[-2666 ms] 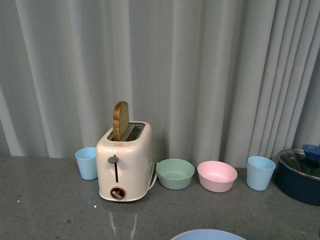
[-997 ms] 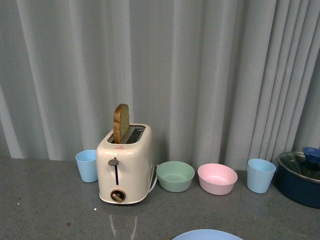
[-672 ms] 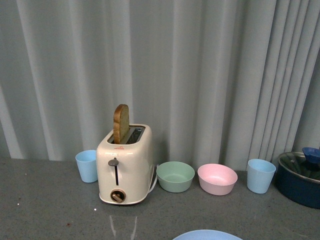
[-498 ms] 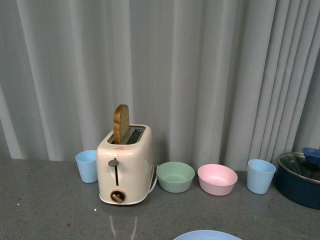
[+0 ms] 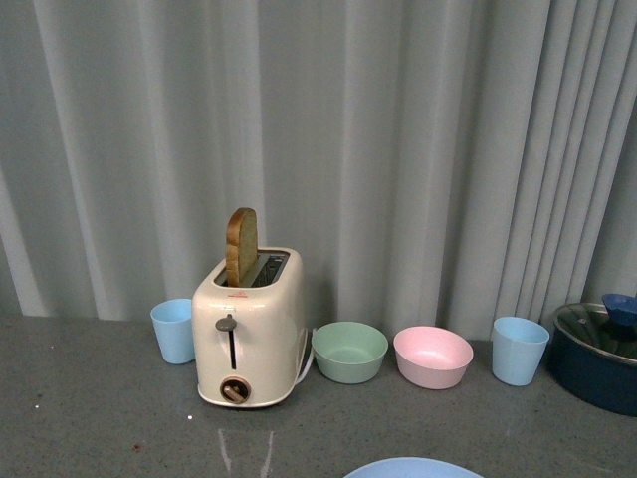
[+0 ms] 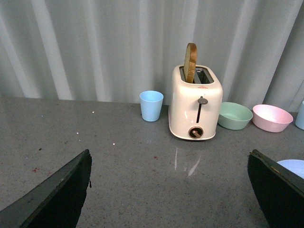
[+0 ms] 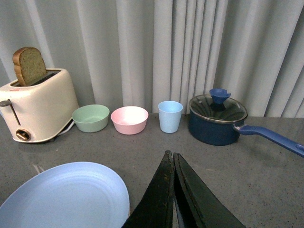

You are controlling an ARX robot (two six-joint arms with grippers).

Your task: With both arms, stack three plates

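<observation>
1. Light blue round matte plate [image 7: 64,195] fills the lower left of our right wrist view, flat on the grey speckled counter [image 7: 266,180].
2. Our right gripper [image 7: 172,164] has its jaws pressed together, holding nothing.
3. Our left gripper [image 6: 168,166] is spread wide apart.

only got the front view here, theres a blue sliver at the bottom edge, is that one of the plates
Observer: Yes. The right wrist view shows it as the light blue plate, lying flat on the counter, with nothing on the part that shows.
Operator: is either arm holding it
Observer: Not the right one. The right gripper points past the plate's rim, its jaws shut with nothing between them.
Operator: and the left
Observer: The left gripper has its jaws wide open and empty, facing the toaster.
</observation>
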